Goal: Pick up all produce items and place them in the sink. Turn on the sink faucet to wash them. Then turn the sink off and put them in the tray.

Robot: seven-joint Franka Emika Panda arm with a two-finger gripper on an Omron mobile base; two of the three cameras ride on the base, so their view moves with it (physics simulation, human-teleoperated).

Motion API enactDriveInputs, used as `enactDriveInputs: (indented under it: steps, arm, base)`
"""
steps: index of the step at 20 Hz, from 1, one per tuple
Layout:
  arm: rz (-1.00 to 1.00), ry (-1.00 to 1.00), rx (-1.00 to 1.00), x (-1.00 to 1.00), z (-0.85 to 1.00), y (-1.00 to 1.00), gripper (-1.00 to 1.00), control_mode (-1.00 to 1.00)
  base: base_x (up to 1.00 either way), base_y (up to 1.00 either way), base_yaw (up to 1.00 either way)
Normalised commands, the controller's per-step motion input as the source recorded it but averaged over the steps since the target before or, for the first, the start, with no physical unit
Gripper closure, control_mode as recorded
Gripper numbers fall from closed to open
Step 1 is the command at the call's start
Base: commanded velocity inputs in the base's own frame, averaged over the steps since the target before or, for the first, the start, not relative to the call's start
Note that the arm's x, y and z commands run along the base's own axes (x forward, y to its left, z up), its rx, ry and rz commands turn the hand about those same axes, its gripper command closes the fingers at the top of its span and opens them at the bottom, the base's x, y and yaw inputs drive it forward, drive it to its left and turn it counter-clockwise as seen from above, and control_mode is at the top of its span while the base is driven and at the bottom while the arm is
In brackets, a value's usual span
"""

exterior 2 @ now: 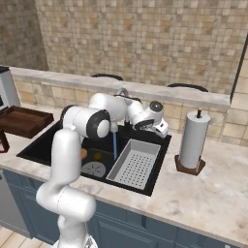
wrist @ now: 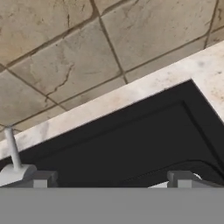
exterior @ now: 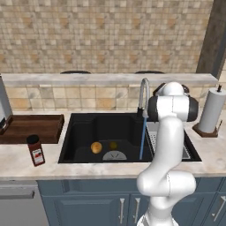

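Two produce items lie on the floor of the black sink [exterior: 75, 137]: an orange-yellow fruit [exterior: 96, 147] and a smaller olive-brown one [exterior: 113, 145], both near the drain. They also show as the orange fruit [exterior 2: 84, 153] and the olive fruit [exterior 2: 98, 155]. A blue stream of water [exterior: 142, 137] runs from the grey gooseneck faucet [exterior: 143, 93]. My gripper [exterior 2: 163, 130] hovers over the sink's back right corner, beside the faucet [exterior 2: 121, 92]. Its fingertips [wrist: 41, 179] stand wide apart with nothing between them, so the gripper [wrist: 111, 179] is open. The brown wooden tray [exterior: 31, 128] rests on the counter left of the sink.
A red-labelled jar [exterior: 36, 150] stands at the counter's front left. A grey perforated rack [exterior 2: 135, 164] fills the sink's right side. The paper towel roll [exterior: 212, 110] stands at the right. A thin grey lever [wrist: 12, 148] rises beside my left fingertip.
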Motion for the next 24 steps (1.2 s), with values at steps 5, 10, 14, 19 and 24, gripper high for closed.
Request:
enactDriveInputs:
  steps: [5, 10, 14, 19, 24]
  arm:
    - [0.00, 0.01, 0.06, -0.10, -0.53, -0.04, -1.00, -1.00]
    - [0.00, 0.00, 0.05, -0.06, -0.36, -0.08, -1.00, -1.00]
    - [0.00, 0.00, 0.01, 0.00, -0.19, 0.00, -1.00, -1.00]
    - [0.00, 0.00, 0.00, 0.00, -0.04, 0.00, -1.00, -1.00]
    - [0.00, 0.00, 0.00, 0.00, 0.00, 0.00, -1.00, -1.00]
  base:
    - [0.00, 0.00, 0.00]
    - [0.00, 0.00, 0.00]
    - [0.00, 0.00, 0.00]
    - [0.00, 0.00, 0.00]
    - [0.00, 0.00, 0.00]
